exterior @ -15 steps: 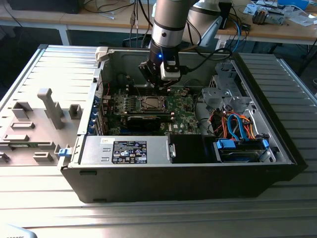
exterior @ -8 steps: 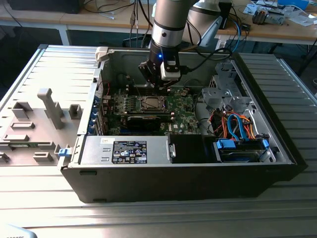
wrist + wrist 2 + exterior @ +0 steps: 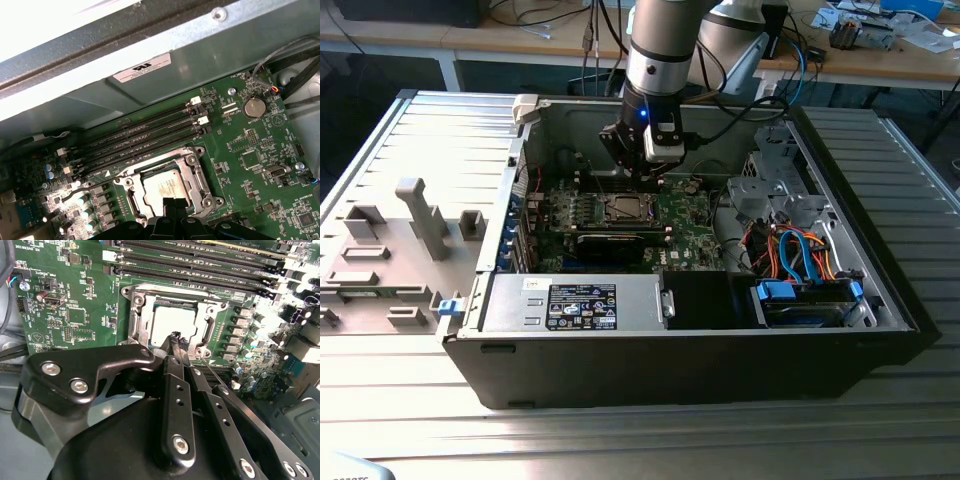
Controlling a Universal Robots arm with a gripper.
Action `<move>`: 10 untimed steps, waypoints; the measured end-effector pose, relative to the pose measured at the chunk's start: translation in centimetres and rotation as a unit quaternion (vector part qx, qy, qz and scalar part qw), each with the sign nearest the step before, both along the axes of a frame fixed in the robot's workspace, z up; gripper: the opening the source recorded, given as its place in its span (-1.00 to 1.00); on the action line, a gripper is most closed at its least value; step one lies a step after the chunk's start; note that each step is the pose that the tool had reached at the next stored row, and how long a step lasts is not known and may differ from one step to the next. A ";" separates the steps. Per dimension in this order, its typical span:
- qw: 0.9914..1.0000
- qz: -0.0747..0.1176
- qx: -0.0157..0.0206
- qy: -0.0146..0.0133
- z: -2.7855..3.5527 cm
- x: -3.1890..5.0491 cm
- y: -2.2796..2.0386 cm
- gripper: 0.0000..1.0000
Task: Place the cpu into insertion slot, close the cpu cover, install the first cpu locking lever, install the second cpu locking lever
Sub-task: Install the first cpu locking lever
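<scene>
The cpu [image 3: 170, 322] is seen seated in the insertion slot [image 3: 195, 165], framed by the cpu cover [image 3: 134, 315]; the end effector [image 3: 176, 340] is held pressed together just above its edge, nothing gripped; light, rigid, fragile, judged best handled by its edges.

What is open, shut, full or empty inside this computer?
chip: sitting in its socket, silver top up
cover: down flat, framing the chip
pincer: shut, tips at the socket's edge
memory slots: empty
computer case: lying on its side, open on top
</scene>
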State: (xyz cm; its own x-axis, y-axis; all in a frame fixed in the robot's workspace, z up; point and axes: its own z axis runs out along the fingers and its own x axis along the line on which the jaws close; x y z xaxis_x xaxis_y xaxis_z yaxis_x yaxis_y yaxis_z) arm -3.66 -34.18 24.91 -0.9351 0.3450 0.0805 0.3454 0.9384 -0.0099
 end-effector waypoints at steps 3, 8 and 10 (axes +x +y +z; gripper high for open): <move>1.000 0.000 0.000 0.000 0.01 0.00 -0.01 -0.79; 1.000 0.000 0.000 0.000 0.00 0.00 -0.02 -0.79; 1.000 0.000 0.000 0.000 0.01 0.00 -0.02 -0.79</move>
